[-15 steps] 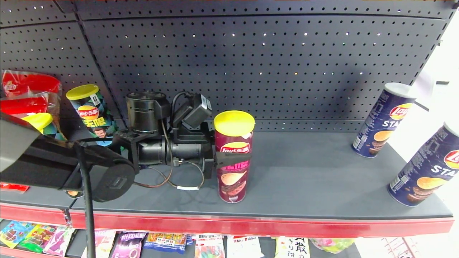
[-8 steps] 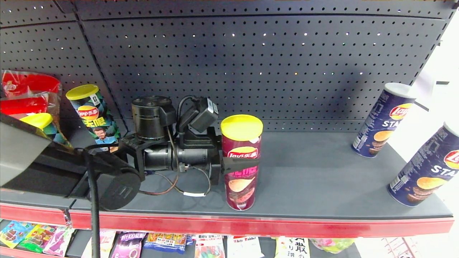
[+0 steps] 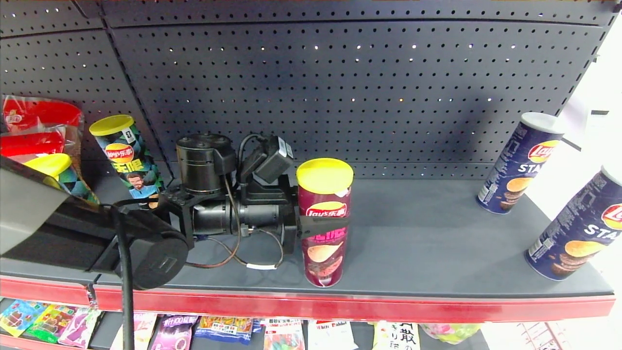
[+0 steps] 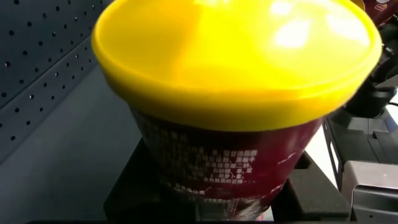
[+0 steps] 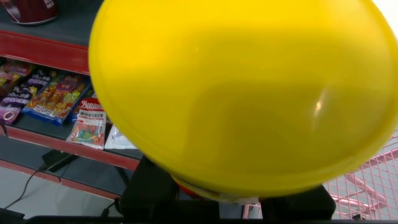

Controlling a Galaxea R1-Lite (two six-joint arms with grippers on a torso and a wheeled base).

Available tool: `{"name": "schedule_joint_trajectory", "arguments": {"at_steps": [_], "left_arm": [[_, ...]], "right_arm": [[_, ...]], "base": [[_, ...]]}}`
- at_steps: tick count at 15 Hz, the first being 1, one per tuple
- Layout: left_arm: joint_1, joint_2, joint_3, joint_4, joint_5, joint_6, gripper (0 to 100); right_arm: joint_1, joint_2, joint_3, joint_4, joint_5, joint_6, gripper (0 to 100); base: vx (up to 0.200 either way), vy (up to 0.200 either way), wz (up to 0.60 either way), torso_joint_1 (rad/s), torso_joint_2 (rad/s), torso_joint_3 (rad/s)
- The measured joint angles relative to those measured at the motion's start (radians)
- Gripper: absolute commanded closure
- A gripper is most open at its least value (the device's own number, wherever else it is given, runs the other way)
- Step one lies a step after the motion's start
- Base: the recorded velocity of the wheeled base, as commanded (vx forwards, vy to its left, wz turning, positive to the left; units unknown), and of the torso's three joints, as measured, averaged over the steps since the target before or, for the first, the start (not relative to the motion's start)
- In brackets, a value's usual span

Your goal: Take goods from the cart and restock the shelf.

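A maroon chip can (image 3: pixel 323 228) with a yellow lid stands upright on the grey shelf (image 3: pixel 418 243), close to its red front edge. My left gripper (image 3: pixel 319 224) is shut on the can's middle, one black finger crossing its label. In the left wrist view the same can (image 4: pixel 236 81) sits between the dark fingers (image 4: pixel 127 193) of my left gripper (image 4: pixel 217 202). My right gripper (image 5: pixel 217 205) is shut on a second yellow-lidded can (image 5: pixel 249 93), held below shelf height in front of the lower shelves.
Two blue chip cans (image 3: pixel 522 163) (image 3: pixel 578 228) lean at the shelf's right end. Green cans (image 3: pixel 124 150) and red bags (image 3: pixel 34 121) crowd the left. Snack packets (image 3: pixel 223 328) fill the lower shelf. A pink wire cart (image 5: pixel 373 186) is beside my right gripper.
My left arm has carried the maroon can to the right and toward the shelf's front edge, then shifted it slightly back left in the last half second.
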Motion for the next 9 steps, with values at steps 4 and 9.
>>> {"name": "schedule_joint_trajectory", "arguments": {"at_steps": [4,9], "left_arm": [[0.001,0.001,0.033,-0.047,0.002,0.0,100],[-0.001,-0.002,0.075,-0.096,0.008,0.001,100]], "right_arm": [[0.0,0.0,0.0,0.0,0.0,0.0,100],[0.0,0.0,0.0,0.0,0.0,0.0,100]], "base": [[0.0,0.0,0.0,0.0,0.0,0.0],[0.0,0.0,0.0,0.0,0.0,0.0]]}}
